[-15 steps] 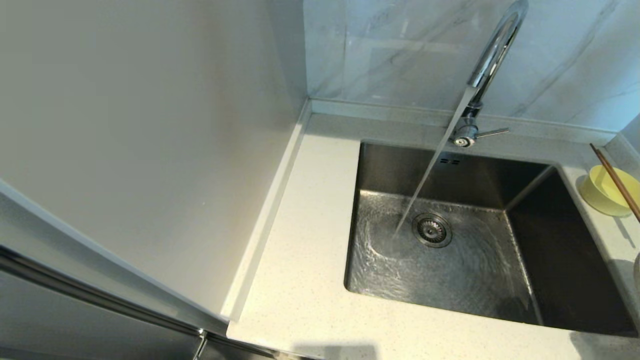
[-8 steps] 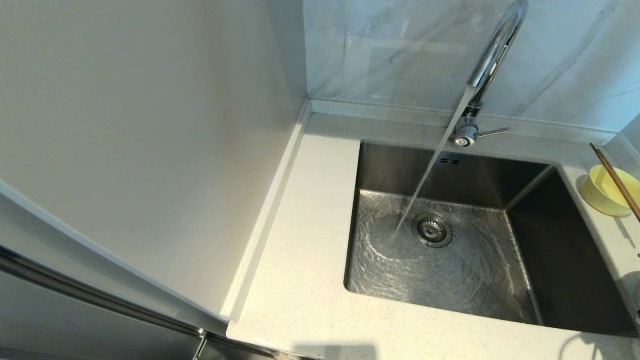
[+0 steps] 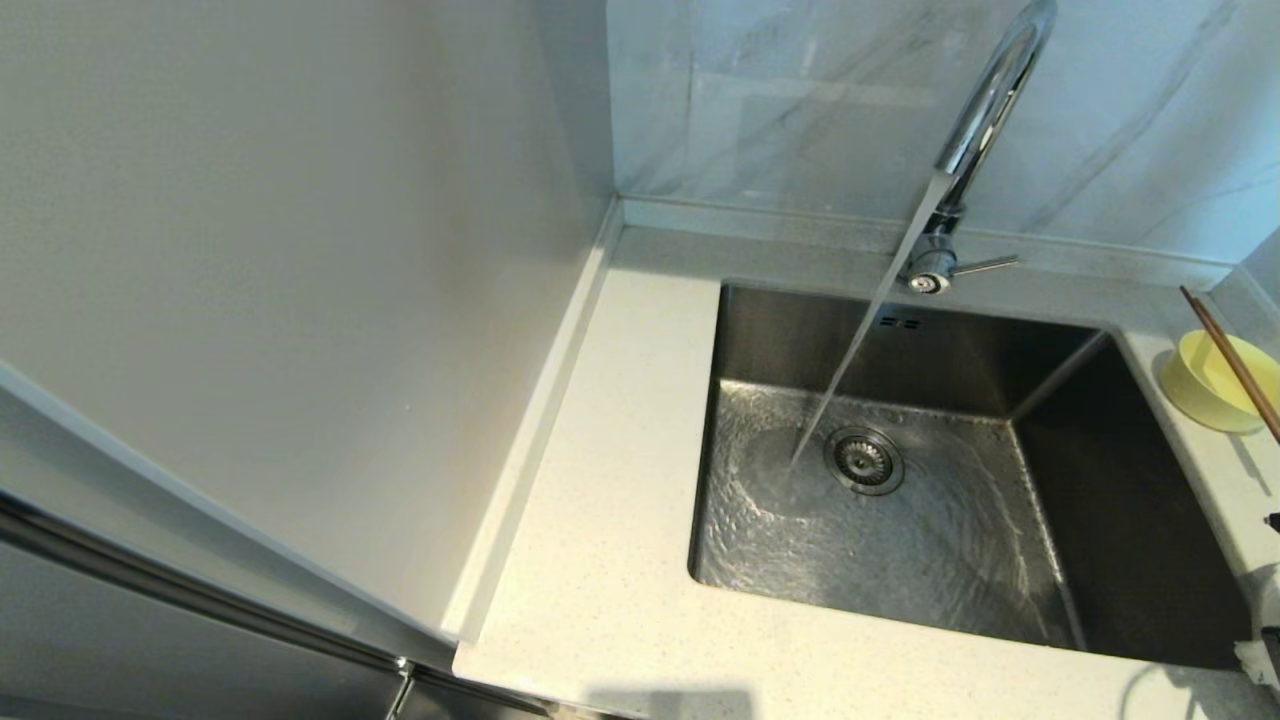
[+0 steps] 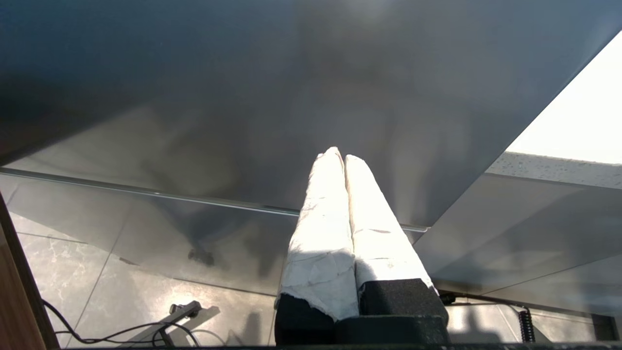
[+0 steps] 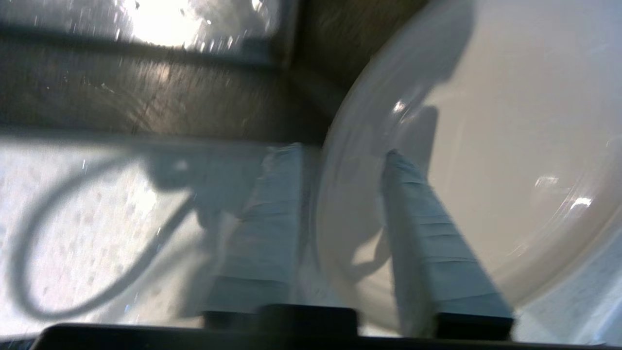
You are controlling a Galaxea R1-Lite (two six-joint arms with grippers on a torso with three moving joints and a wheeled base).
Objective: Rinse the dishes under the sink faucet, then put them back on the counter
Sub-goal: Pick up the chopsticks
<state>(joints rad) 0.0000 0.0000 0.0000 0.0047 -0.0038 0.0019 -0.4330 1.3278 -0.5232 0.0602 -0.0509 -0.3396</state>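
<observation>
In the right wrist view, the right gripper (image 5: 340, 214) has its two fingers spread apart over the rim of the plate (image 5: 510, 160), one finger outside the rim and one inside, near the edge of the sink (image 5: 146, 102). The head view shows only a small part of this gripper (image 3: 1262, 655) at the right edge, and the plate is not visible there. The left gripper (image 4: 342, 160) is in front of the grey panel left of the counter with fingers pressed together. Farther away, water runs from the faucet (image 3: 975, 130) into the sink (image 3: 900, 520). The bowl (image 3: 1210, 385) with chopsticks (image 3: 1232, 365) across it stands on the counter (image 3: 620, 480), right of the sink.
</observation>
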